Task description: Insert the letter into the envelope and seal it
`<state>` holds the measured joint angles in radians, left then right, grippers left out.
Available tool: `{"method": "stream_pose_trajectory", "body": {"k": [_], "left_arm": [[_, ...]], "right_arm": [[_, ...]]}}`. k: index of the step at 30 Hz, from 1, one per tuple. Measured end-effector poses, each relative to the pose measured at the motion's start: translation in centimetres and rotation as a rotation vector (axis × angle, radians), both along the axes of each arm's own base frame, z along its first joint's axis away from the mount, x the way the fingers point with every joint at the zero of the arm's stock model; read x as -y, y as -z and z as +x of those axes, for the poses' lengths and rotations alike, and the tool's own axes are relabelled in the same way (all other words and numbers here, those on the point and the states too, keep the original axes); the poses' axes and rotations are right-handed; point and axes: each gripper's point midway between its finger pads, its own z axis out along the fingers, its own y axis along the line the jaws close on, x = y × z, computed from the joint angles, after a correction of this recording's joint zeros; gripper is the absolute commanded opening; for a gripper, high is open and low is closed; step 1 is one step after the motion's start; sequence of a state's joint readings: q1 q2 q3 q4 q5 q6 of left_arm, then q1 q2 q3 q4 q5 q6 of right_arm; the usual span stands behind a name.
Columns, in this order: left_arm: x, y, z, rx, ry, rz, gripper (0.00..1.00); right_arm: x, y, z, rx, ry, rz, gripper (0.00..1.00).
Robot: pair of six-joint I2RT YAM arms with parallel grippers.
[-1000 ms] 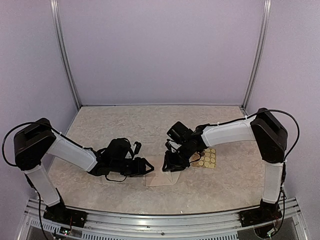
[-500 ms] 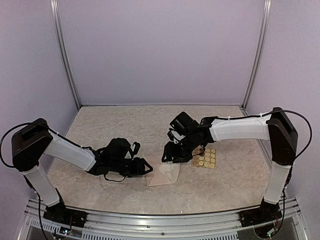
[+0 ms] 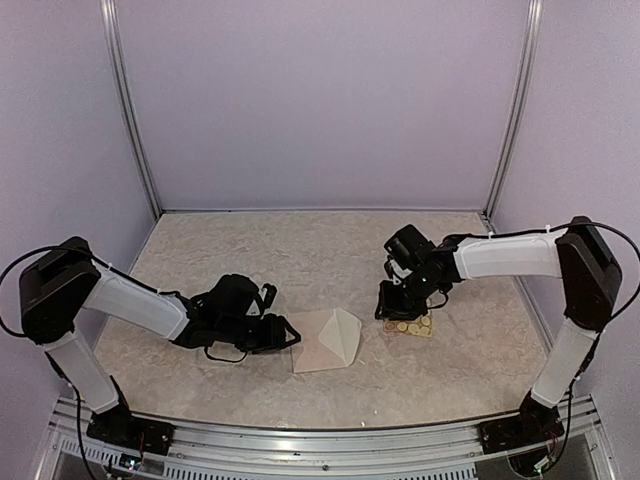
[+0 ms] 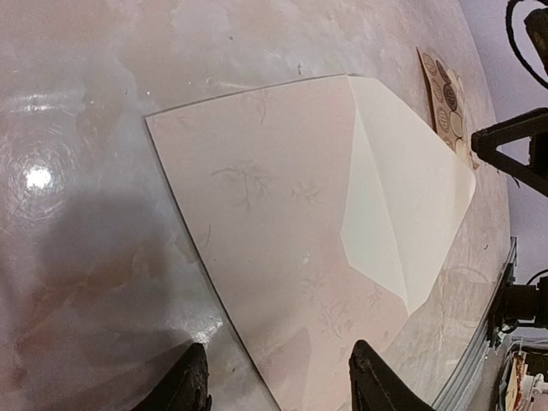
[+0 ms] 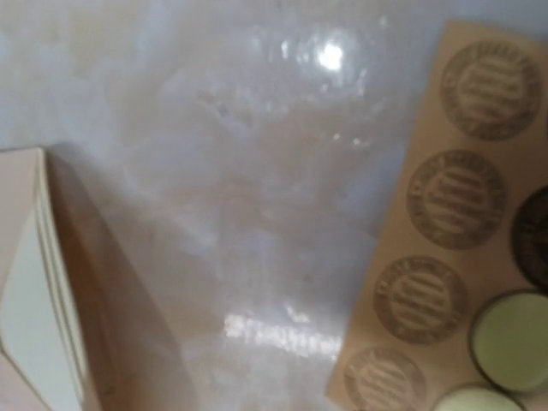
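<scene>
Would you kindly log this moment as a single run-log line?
envelope lying flat, flap partly raised | left gripper open at its left edge | right gripper over sticker sheet, state unclear

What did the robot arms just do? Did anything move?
The right gripper swung rightward, off the pale cream-pink paper envelope, and now hangs over the tan sheet of round stickers. The left gripper stayed at the envelope's left edge, and the envelope kept its place.
</scene>
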<state>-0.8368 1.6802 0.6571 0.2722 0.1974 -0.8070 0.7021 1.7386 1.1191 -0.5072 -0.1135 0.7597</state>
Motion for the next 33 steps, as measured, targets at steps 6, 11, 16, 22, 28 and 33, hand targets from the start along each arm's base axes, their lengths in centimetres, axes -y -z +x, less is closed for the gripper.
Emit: {"method": "stream_pose_trajectory", "body": {"k": [6, 11, 16, 22, 28, 33], "left_arm": [[0.0, 0.2, 0.0, -0.002, 0.0, 0.001, 0.49], [0.4, 0.2, 0.1, 0.004, 0.005, -0.012, 0.46], [0.8, 0.3, 0.1, 0.01, 0.011, -0.024, 0.45], [1.3, 0.3, 0.1, 0.014, 0.021, -0.03, 0.44], [1.7, 0.3, 0.0, 0.011, 0.025, -0.037, 0.44], [2.0, 0.3, -0.1, 0.009, 0.025, -0.044, 0.44]], "right_arm": [[-1.4, 2.2, -0.6, -0.033, -0.064, -0.001, 0.3], [-5.0, 2.5, -1.7, -0.034, -0.174, 0.054, 0.23], [-8.8, 1.0, -2.6, -0.013, -0.263, 0.175, 0.12], [-11.3, 2.0, -3.2, -0.041, -0.322, 0.238, 0.07], [-12.2, 3.2, -3.8, -0.082, -0.346, 0.272, 0.07], [-12.6, 3.4, -4.1, -0.094, -0.351, 0.287, 0.09]]}}
